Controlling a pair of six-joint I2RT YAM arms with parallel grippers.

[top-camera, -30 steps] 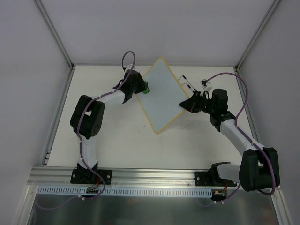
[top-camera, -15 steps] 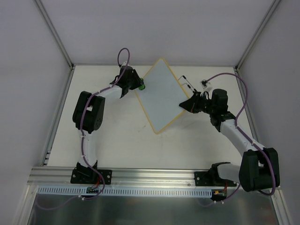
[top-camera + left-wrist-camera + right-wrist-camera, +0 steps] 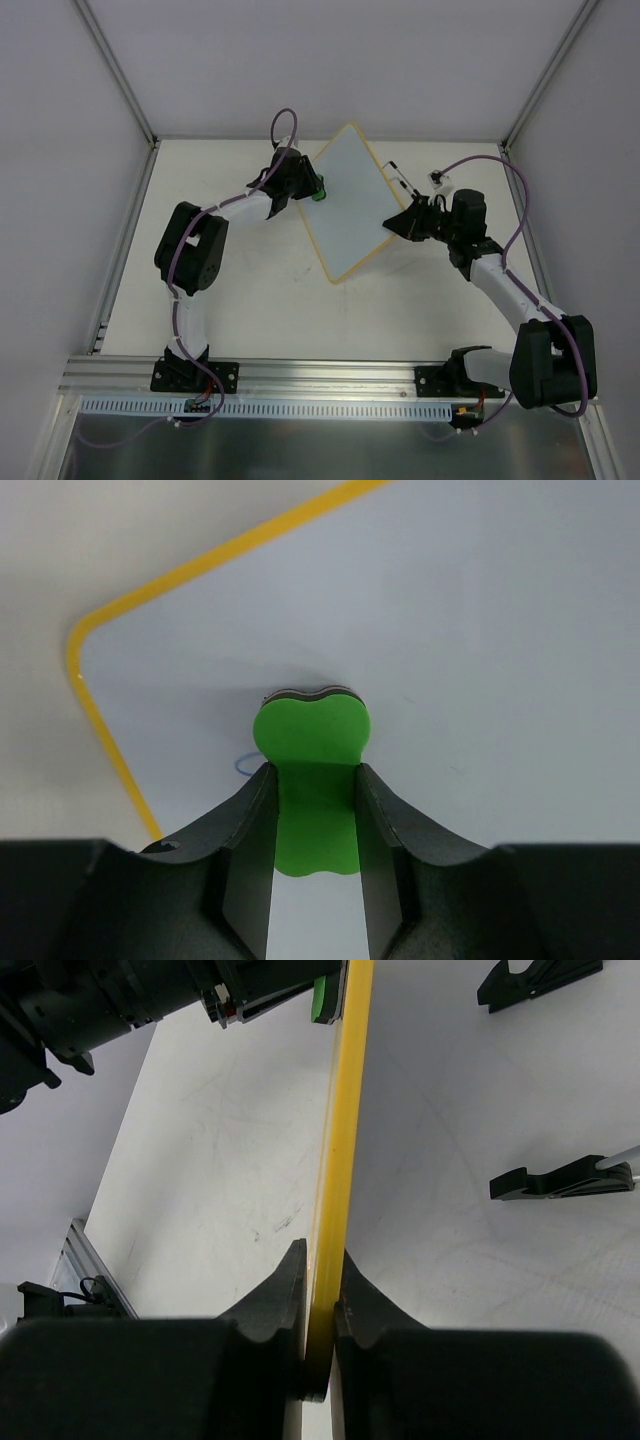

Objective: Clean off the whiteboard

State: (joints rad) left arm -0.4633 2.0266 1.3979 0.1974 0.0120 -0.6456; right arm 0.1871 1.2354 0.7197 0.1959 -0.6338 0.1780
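Left gripper point(image 3: 313, 775), arm reaching forward, pinches the eraser point(image 3: 312, 725) against the whiteboard point(image 3: 480, 630) clamped by the right gripper point(image 3: 322, 1252).

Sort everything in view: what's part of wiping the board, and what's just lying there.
In the job: whiteboard, green eraser pressed on it, left gripper holding the eraser, right gripper clamping the board's edge.
Lying about: two black pieces on the table beyond the board.

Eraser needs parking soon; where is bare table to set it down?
Widest bare table: between the arm bases, on the near side of the whiteboard. Also left of the left arm, by the rail. Crowded: right of the whiteboard, around the right pincer and black clips.
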